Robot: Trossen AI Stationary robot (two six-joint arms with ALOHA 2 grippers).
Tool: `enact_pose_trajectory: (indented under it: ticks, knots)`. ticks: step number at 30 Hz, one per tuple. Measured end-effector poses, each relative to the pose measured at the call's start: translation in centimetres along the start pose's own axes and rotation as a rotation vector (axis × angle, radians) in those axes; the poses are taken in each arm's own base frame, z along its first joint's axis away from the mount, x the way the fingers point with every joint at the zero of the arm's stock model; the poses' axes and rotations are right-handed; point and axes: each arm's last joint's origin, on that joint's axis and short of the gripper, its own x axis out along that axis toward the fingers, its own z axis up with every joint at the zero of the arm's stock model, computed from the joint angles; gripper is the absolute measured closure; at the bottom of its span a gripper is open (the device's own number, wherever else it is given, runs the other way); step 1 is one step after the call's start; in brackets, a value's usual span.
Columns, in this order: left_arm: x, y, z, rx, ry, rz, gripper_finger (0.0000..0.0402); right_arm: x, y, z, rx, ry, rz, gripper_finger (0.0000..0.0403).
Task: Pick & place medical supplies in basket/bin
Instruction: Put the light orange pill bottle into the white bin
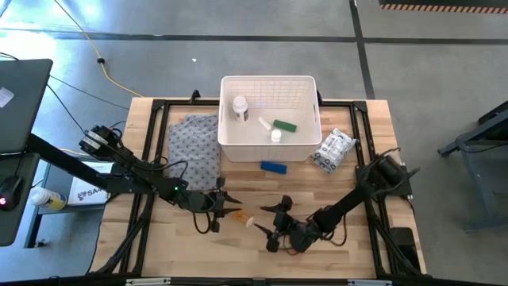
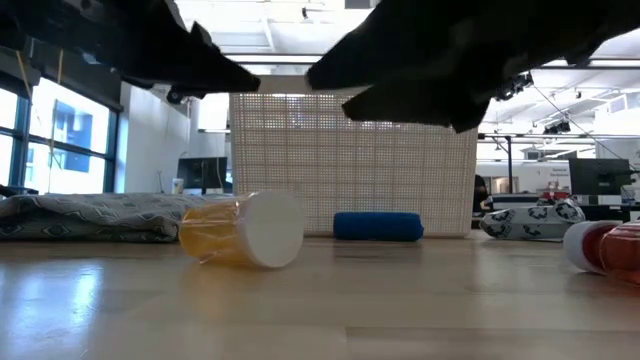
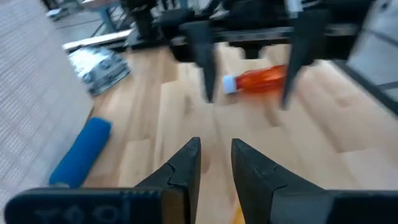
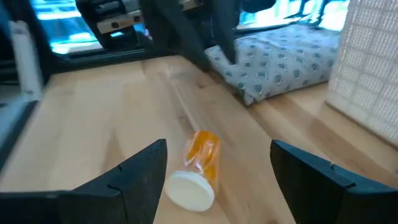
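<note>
The wooden table has a black frame on top. At its far edge stands the white slotted basket, by far the biggest loose thing on it. Inside the basket I can see a white pill bottle, a green tube and a small white vial. No writing on any of them can be read from here.

Left of the basket, just beside it, lies the grey patterned cloth, crumpled flat. To the basket's right, right by its corner, is the crinkly white-clear packet; it carries dark print, too small to read.

Both dark arms reach in low over the near half of the table. The left tool has its fingers drawn close with only a narrow slit between them and nothing gripped. The right tool stands wide open and holds nothing.

Just in front of the basket lies the blue block, flat on the wood. Between the two tools an orange bottle with a white cap lies on its side, touching neither. A red white-capped bottle lies on its side near the right tool. Neither shows a readable label.
</note>
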Motion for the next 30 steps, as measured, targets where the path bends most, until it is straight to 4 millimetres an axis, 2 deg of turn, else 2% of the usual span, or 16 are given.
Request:
enact_pose_trajectory:
  ticks: [6,12,20,30]
  knots:
    - [0.0,0.0,-0.2,-0.019,0.017,0.000,0.0284,2.2,3.1,-0.7,-0.123,0.003,-0.101,0.0128]
    - [-0.2,0.0,-0.5,-0.040,0.066,-0.037,0.0284,3.8,4.6,-2.2,-0.091,0.031,-0.124,0.0128]
    - [-2.2,0.2,1.3,-0.077,0.015,-0.082,0.0284,4.3,3.9,-3.9,-0.053,0.057,-0.141,0.0128]
    - [-3.0,-0.2,1.6,-0.041,0.019,-0.093,0.0284,5.5,2.9,-3.9,-0.037,0.096,-0.120,0.0128]
